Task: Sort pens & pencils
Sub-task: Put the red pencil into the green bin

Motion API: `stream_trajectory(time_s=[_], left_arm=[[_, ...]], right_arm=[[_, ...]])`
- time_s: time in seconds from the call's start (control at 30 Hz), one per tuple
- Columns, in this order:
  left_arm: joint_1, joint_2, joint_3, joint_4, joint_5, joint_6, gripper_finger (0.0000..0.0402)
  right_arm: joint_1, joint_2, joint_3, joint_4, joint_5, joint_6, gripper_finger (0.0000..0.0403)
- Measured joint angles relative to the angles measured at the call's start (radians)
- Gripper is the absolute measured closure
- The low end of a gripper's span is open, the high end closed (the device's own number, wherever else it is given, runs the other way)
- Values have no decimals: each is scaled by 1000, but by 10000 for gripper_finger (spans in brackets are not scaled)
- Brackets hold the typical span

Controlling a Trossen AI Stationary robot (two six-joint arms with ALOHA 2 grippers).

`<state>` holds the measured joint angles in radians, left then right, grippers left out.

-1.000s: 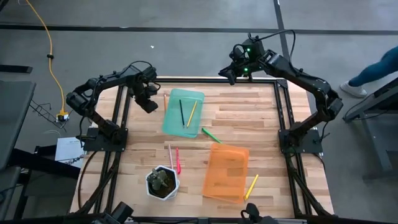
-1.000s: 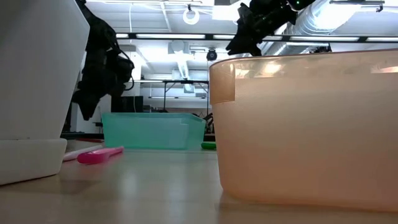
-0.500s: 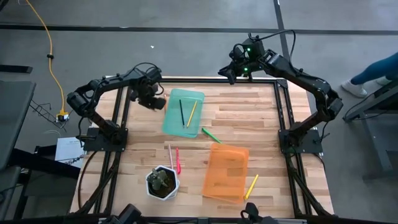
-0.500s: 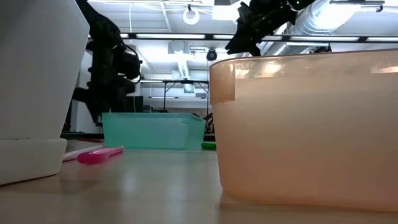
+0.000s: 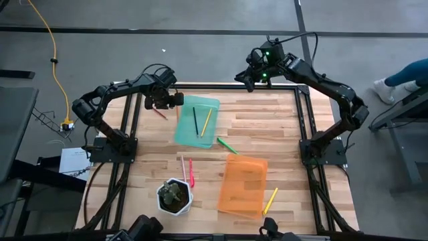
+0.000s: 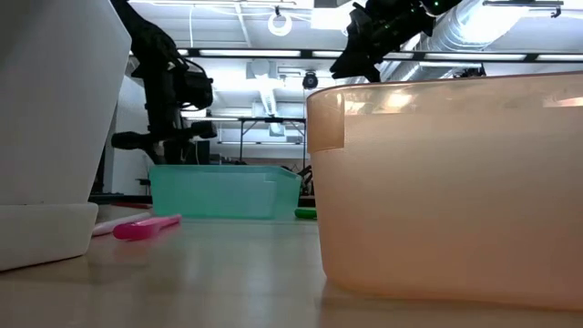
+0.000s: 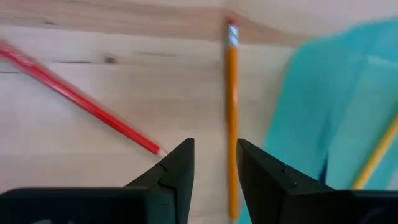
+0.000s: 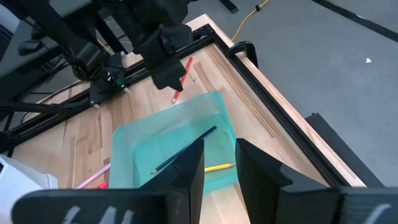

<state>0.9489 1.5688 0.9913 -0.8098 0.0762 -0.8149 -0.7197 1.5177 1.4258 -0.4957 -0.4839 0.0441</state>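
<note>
Slim sticks lie scattered across a pale, plank-grained wooden bench (image 5: 267,127). At about 11 o'clock, just outside the green tray's edge, a round red pencil (image 7: 81,99) lies slanted beside an orange-yellow pencil (image 7: 232,118) with a metal ferrule and red eraser tip; the two lie apart. Inside the flat translucent green tray (image 5: 197,120), at 11 to 12 o'clock, rest a dark pencil (image 5: 195,121) and a yellow pencil (image 5: 206,122), angled toward each other. A bright green pen (image 5: 227,144) lies on bare wood near the centre, between the two trays. At 7 o'clock a pink pen (image 5: 191,172) and a pale peach stick (image 5: 183,167) lie side by side, just above a white hexagonal plant pot (image 5: 174,195) holding a dark green plant. A second yellow pencil (image 5: 270,200) lies at 5 o'clock, close against the translucent orange tray (image 5: 244,184), a smooth rounded-corner rectangle with nothing visible inside.

The left gripper (image 7: 214,165) hovers over the red and orange-yellow pencils at the green tray's outer edge, its dark angular jaws spread with a narrow gap and pinching nothing; the orange-yellow pencil's shaft runs through that gap in the wrist view. The right gripper (image 8: 221,165) waits high beyond the bench's far edge at 12 to 1 o'clock, jaws parted slightly and empty.

A person's blue trouser leg and white shoe (image 5: 384,86) show at the far right, on the grey floor.
</note>
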Motion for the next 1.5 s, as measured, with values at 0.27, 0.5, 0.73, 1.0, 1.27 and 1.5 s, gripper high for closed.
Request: stream_trajectory(time_s=[0.27,0.5,0.73,1.0,1.27,1.5], left_arm=[[0,0,0,-13,-55,-139,293],[0,0,0,-49,-90,-263,293],[0,0,0,-102,-89,-413,293],[0,0,0,-119,-134,-546,293],[0,-1,-19,-163,-143,-638,293],[0,-1,-60,-120,-138,-634,293]], right_arm=[[0,0,0,0,-5,8,320],[0,0,0,-1,-25,25,320],[-5,0,0,-1,-25,25,320],[-35,0,0,-40,-25,31,320],[-79,0,0,-68,-24,33,320],[-107,0,0,-86,-24,27,320]])
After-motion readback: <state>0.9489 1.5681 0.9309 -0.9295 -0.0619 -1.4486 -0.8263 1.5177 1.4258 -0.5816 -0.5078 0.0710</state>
